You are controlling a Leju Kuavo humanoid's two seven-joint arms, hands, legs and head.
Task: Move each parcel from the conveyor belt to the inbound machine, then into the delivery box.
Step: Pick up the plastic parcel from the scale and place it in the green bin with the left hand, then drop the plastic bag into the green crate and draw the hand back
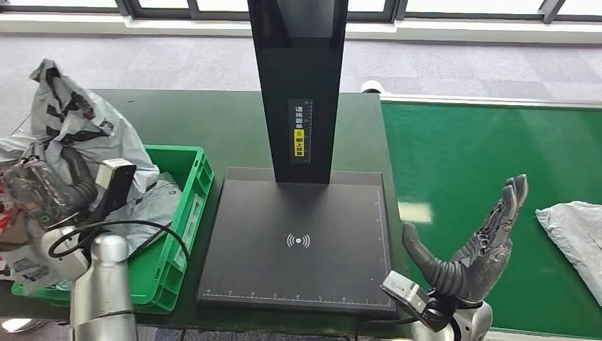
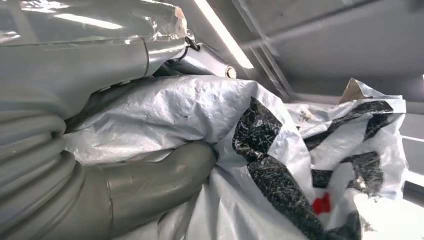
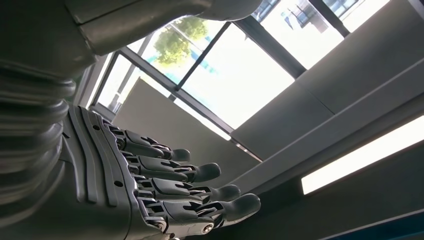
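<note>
The left hand [image 1: 60, 188] gripped a grey and black parcel [image 1: 67, 117], lifted above the green box [image 1: 186, 206] at the table's left side. The right hand [image 1: 472, 245] was empty, its fingers apart, raised beside the green belt [image 1: 461, 163], where another parcel [image 1: 578, 234] lay. The black scanner plate [image 1: 298, 241] stood between them. The bag probably hung half outside the box; to do this well, the hand should lower it over the middle before letting go.

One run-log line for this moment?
left hand: holds parcel over crate | right hand: open | scanner: bare
</note>
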